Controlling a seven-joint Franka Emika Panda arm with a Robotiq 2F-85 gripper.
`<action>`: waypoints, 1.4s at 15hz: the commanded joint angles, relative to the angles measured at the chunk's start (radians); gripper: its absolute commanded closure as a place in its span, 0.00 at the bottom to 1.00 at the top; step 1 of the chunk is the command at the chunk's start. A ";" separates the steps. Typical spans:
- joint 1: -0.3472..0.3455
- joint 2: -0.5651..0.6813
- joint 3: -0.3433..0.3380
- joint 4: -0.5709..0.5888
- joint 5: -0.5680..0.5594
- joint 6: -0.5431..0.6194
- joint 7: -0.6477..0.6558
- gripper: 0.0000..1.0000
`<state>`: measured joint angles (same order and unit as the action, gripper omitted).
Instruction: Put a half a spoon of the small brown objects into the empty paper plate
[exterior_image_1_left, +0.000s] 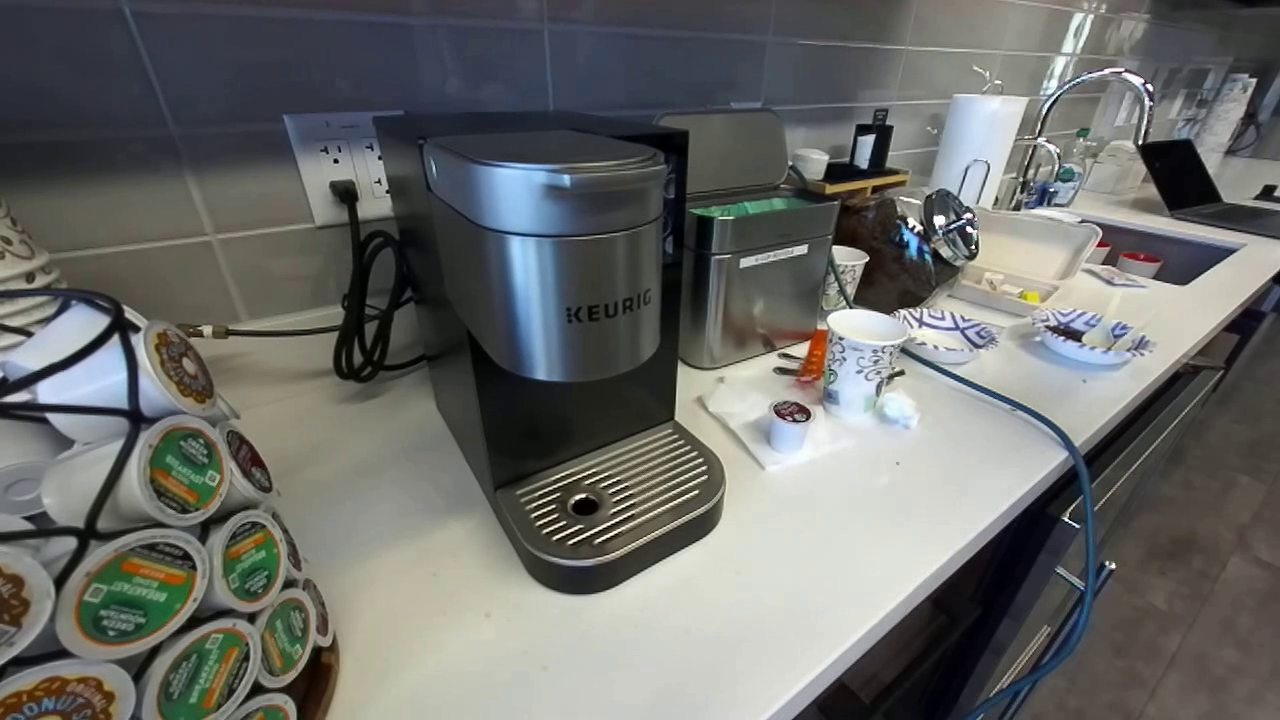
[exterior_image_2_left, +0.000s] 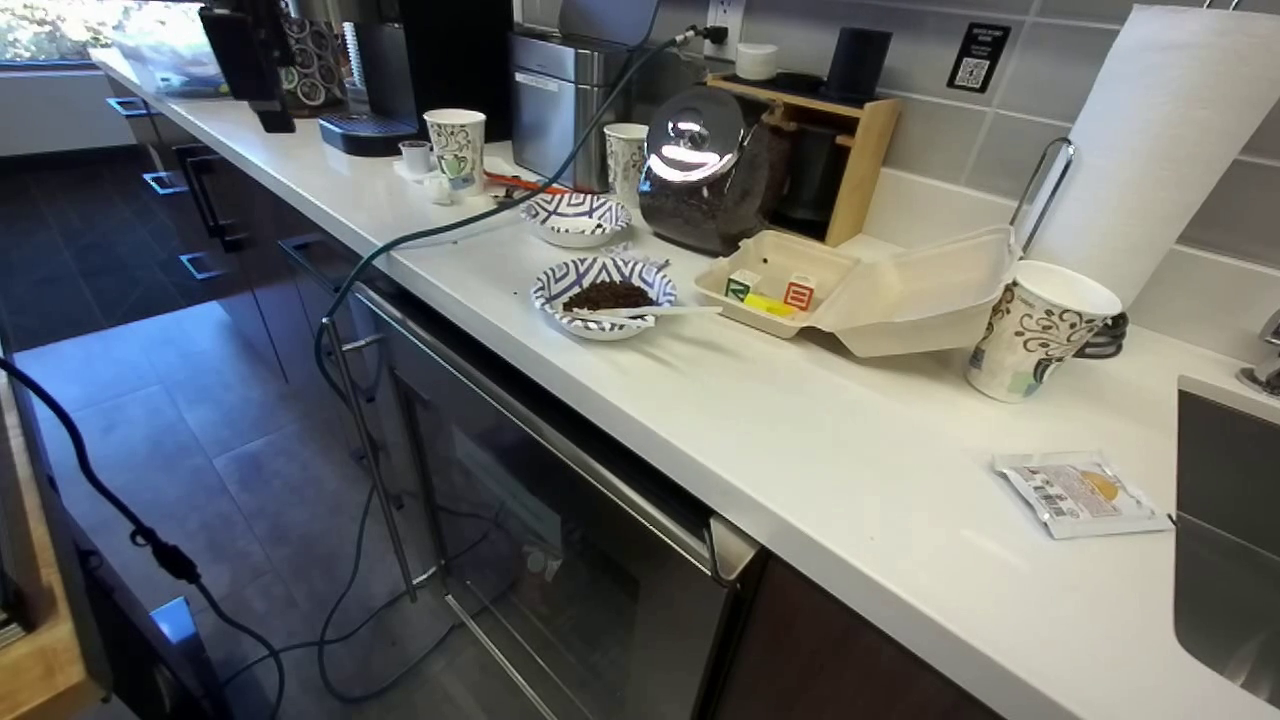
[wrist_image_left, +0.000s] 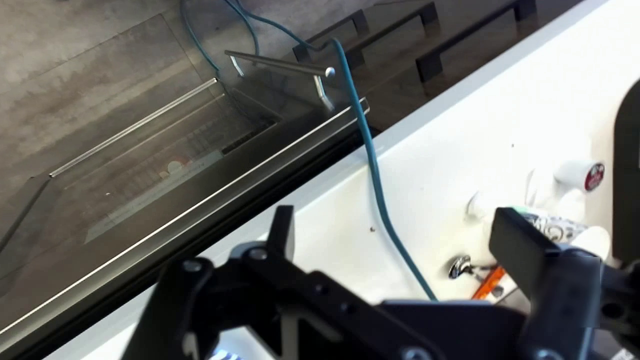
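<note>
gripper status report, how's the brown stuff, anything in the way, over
Gripper open, holding nothing. Brown bits in paper bowl, white handle jutting out. Blue cable across counter, could snag.

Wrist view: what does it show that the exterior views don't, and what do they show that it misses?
Only the wrist view clearly shows the black, jointed pincer, open, its fingers apart; a cut-off dark shape in an exterior view is too unclear to name.

Only the exterior views show the tall white paper-towel roll, the open beige clamshell food box and the heap of small brown bits.

Both share the blue-green cable crossing the white counter, and the swirl-patterned white paper cup beside a small white coffee pod.
</note>
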<state>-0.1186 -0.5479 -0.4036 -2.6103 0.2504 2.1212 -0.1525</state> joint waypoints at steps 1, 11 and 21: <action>0.020 0.233 -0.168 0.183 0.193 -0.054 -0.216 0.00; -0.063 0.186 -0.087 0.142 0.171 -0.029 -0.208 0.00; -0.047 0.472 -0.115 0.307 0.672 0.301 -0.286 0.00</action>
<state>-0.1531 -0.2396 -0.5144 -2.4189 0.7480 2.3357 -0.3607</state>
